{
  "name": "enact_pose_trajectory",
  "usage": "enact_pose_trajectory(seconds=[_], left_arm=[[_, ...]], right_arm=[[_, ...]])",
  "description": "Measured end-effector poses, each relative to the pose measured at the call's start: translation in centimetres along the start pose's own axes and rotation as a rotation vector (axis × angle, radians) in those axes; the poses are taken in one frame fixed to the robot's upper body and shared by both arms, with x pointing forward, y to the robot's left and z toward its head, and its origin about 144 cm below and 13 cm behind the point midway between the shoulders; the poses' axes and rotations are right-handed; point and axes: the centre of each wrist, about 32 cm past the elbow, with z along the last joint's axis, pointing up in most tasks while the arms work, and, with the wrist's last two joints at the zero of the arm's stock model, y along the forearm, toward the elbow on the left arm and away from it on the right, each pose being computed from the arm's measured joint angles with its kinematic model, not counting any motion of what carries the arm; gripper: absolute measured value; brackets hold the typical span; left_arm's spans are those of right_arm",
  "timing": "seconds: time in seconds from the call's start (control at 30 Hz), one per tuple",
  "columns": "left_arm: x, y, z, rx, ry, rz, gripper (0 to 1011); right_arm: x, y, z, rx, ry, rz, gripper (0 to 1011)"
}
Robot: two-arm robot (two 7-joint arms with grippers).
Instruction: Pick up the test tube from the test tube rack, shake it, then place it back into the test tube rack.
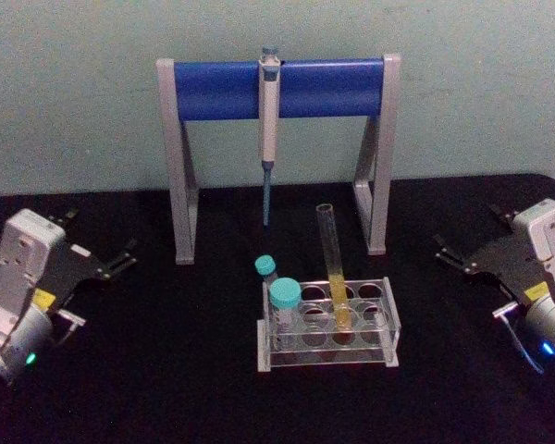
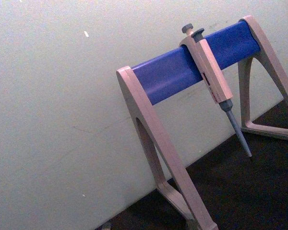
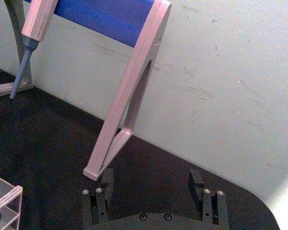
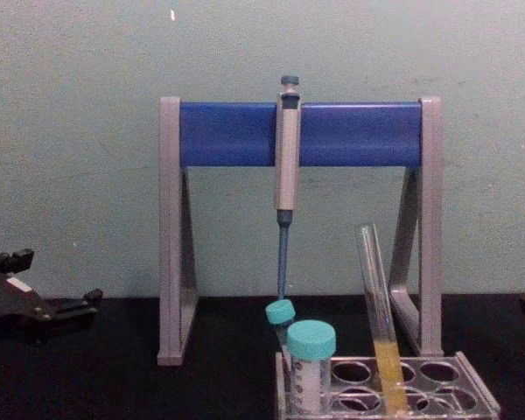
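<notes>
Glass test tube leans uncapped in the test tube rack, beside teal-capped tubes. Our left arm and right arm rest at the bench sides, jaws open; reaching in, we may knock those tubes.

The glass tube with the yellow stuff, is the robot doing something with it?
Nothing is being handled right now. The test tube with yellow liquid leans in the test tube rack, near two teal-capped tubes. The left tool and the right tool wait open at either side of the black table, touching nothing. A pipette hangs on the blue stand behind the rack.
</notes>
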Motion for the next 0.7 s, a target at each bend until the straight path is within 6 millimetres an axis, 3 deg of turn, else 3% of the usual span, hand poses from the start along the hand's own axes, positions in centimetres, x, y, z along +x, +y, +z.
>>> enact_pose_trajectory(seconds=[0.7], left_arm=[[0.0, 0.0, 0.0, 0.0, 0.0, 0.0, 1001]], right_arm=[[0.0, 0.0, 0.0, 0.0, 0.0, 0.0, 1000]])
